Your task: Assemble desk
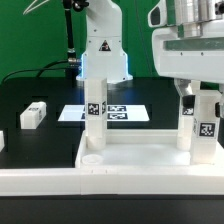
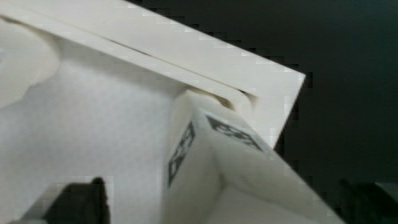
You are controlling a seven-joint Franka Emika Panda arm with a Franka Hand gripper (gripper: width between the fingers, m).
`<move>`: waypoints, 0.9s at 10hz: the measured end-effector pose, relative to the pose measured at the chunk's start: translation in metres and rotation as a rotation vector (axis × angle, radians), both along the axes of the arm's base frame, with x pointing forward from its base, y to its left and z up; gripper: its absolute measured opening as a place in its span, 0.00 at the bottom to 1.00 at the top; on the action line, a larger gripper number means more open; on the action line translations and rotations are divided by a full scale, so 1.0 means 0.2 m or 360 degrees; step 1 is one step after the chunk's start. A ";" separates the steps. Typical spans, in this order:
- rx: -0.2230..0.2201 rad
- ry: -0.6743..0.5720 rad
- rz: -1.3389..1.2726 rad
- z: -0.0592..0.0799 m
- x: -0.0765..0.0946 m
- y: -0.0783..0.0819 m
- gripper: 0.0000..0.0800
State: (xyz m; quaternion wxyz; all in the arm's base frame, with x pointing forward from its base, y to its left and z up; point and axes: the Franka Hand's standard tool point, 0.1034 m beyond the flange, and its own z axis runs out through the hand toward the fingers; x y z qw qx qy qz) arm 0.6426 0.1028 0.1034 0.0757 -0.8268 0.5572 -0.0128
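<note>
The desk panel (image 1: pixel 140 160) lies on the black bench (image 1: pixel 30 135), three legs upright in its corners. The gripper (image 2: pixel 214 205) hangs spread around the top of one leg (image 2: pixel 214 150).

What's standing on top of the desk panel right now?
Three legs stand upright on the desk panel: one leg near a corner socket, another leg directly under the gripper, and a third leg behind that one. Whether their bases are fully seated cannot be seen.
</note>
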 end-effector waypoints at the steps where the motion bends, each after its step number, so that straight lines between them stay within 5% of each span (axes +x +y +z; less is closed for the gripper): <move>1: -0.0013 -0.0011 0.0105 0.00 0.00 0.00 0.81; 3: -0.0063 -0.0033 0.0356 0.00 0.00 -0.01 0.81; 5: -0.0222 -0.0060 0.1031 0.05 0.02 0.04 0.81; 8: -0.0235 -0.0066 0.1115 0.05 0.02 0.05 0.81; 9: -0.0235 -0.0065 0.1115 0.05 0.02 0.04 0.63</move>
